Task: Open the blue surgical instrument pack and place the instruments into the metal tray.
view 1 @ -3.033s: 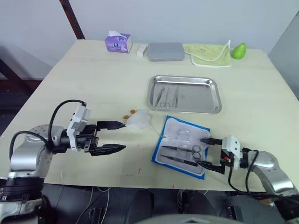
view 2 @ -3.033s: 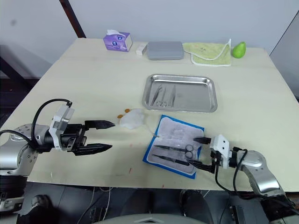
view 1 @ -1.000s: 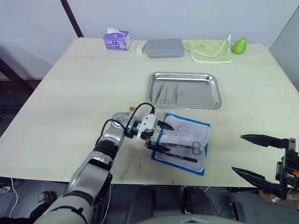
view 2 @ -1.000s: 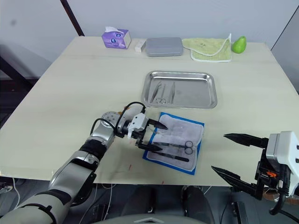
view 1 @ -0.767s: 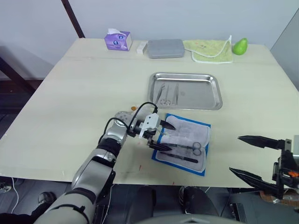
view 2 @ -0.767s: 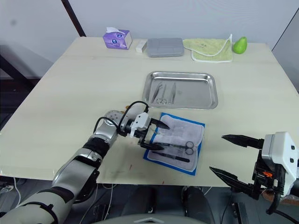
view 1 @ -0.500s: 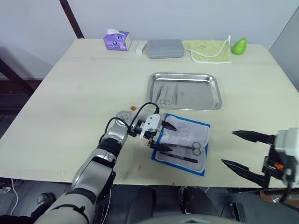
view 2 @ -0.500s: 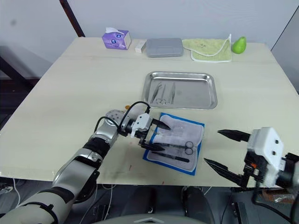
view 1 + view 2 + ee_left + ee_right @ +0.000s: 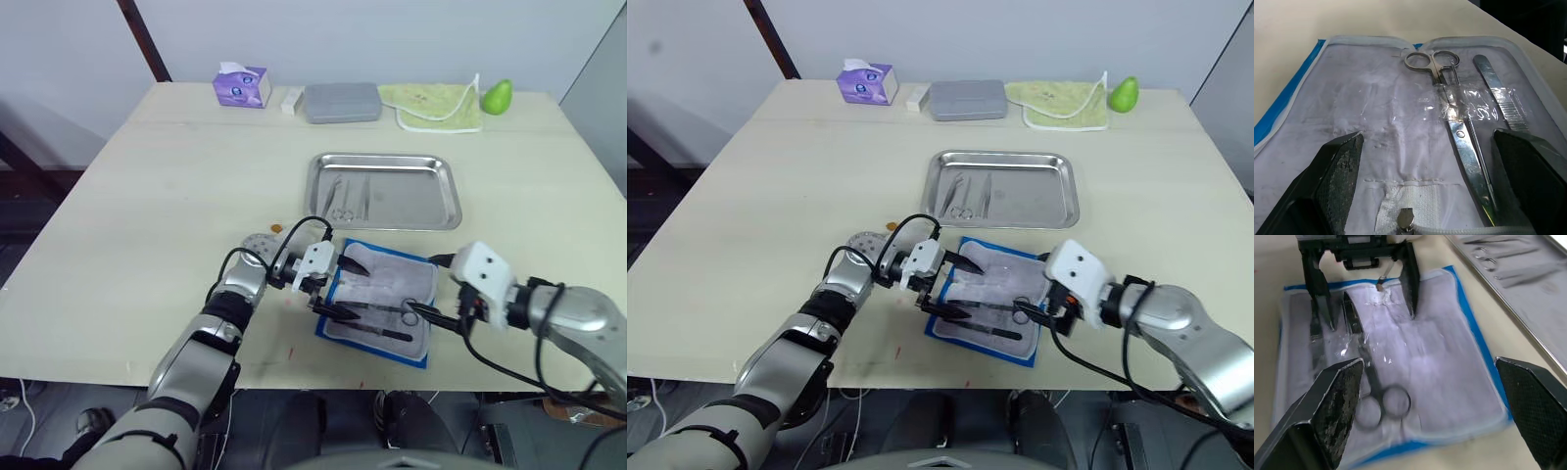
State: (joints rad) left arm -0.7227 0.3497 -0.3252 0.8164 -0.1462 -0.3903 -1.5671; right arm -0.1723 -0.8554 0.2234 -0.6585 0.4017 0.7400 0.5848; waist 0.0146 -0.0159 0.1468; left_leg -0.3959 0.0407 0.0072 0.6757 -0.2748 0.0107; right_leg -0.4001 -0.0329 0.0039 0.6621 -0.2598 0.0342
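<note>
The blue surgical instrument pack (image 9: 392,279) lies unfolded near the table's front edge, pale lining up. On the lining lie three instruments: scissors (image 9: 1449,98), a thin probe and a slim forceps (image 9: 1497,93). My left gripper (image 9: 351,290) is open at the pack's left edge, its fingers straddling the tool tips. My right gripper (image 9: 431,289) is open at the pack's right edge, over the scissors' ring handles (image 9: 1383,404). The metal tray (image 9: 385,157) sits just behind the pack with a few instruments (image 9: 348,199) in its left half.
Along the far edge stand a purple tissue box (image 9: 240,86), a grey case (image 9: 340,101), a green cloth (image 9: 439,105) and a green pear (image 9: 498,96). The pack's front corner lies close to the table's front edge (image 9: 294,370).
My right gripper has come back to the pack's right edge, higher than at first. My left gripper has moved right and down to the pack's left edge.
</note>
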